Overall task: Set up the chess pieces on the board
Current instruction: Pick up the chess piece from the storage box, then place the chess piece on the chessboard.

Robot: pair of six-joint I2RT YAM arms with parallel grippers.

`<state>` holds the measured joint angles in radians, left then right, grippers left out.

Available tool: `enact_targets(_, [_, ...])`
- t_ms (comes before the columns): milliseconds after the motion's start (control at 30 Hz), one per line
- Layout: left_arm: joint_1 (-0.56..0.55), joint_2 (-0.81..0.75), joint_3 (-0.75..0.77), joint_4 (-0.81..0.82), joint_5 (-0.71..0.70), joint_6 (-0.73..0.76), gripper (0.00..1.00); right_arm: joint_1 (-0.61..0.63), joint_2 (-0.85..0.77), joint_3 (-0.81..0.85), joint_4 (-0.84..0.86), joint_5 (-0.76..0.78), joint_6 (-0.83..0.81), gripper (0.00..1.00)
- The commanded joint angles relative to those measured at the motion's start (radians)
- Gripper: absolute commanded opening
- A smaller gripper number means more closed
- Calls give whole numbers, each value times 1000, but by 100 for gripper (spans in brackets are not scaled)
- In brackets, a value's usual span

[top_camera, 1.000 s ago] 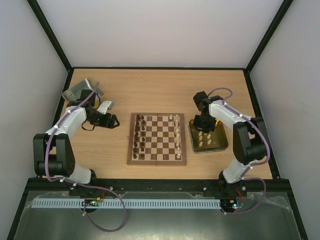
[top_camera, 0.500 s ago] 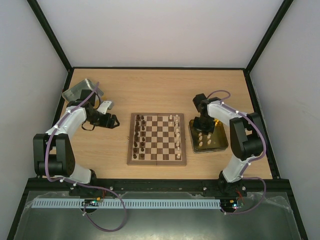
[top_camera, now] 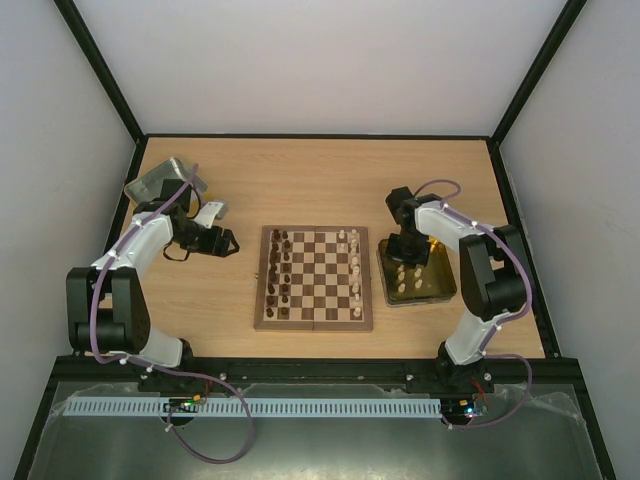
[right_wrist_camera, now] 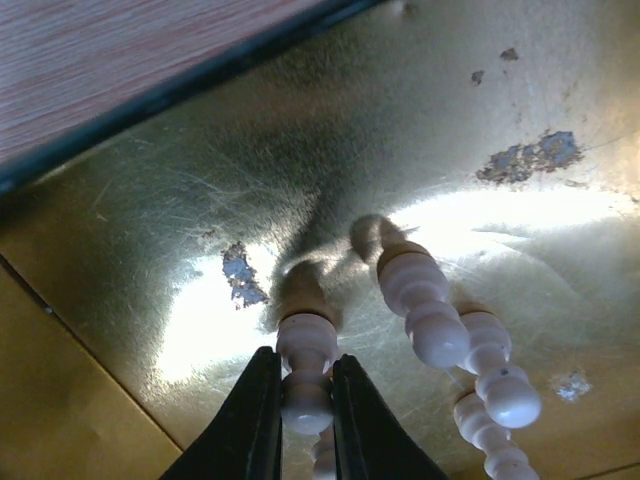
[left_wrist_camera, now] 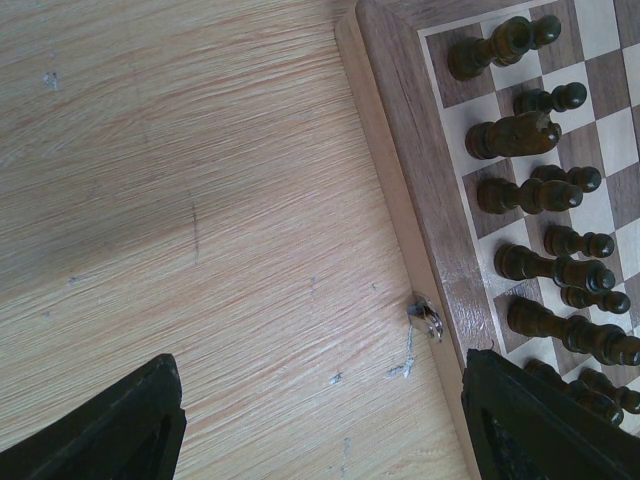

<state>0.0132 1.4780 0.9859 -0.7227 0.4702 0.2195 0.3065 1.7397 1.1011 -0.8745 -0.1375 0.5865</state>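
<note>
The board (top_camera: 313, 322) lies mid-table, with dark pieces (top_camera: 281, 268) on its left columns and cream pieces (top_camera: 354, 265) on its right. My left gripper (top_camera: 232, 243) is open and empty over bare table just left of the board. In the left wrist view (left_wrist_camera: 320, 420) the board's border (left_wrist_camera: 420, 150) and dark pieces (left_wrist_camera: 510, 135) lie to the right. My right gripper (top_camera: 405, 255) is down in the yellow tray (top_camera: 445, 290). In the right wrist view (right_wrist_camera: 305, 400) it is shut on an upright cream pawn (right_wrist_camera: 307, 350). More cream pieces (right_wrist_camera: 420, 300) stand beside it.
A silver tin (top_camera: 160, 180) sits at the far left behind my left arm. The tray's gold floor (right_wrist_camera: 450, 120) is scratched and shiny. A small metal clasp (left_wrist_camera: 428, 320) sticks out of the board's left edge.
My right arm has shifted and moved slightly lower over the tray's cream pieces, and is still moving. My left arm has not moved.
</note>
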Motion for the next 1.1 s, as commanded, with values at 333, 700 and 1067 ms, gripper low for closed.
enact_targets(333, [-4,-5,-10,-3,7,0,76,85,-100,264,-239,50,44,9])
enact_targets(700, [-4,-17,-12,0,5,-3,76,341,53,546,-291,18,159,9])
enact_targets(1067, [-4,-21,-13,3,5,-3,76,411,129,495,-223,5,169,9])
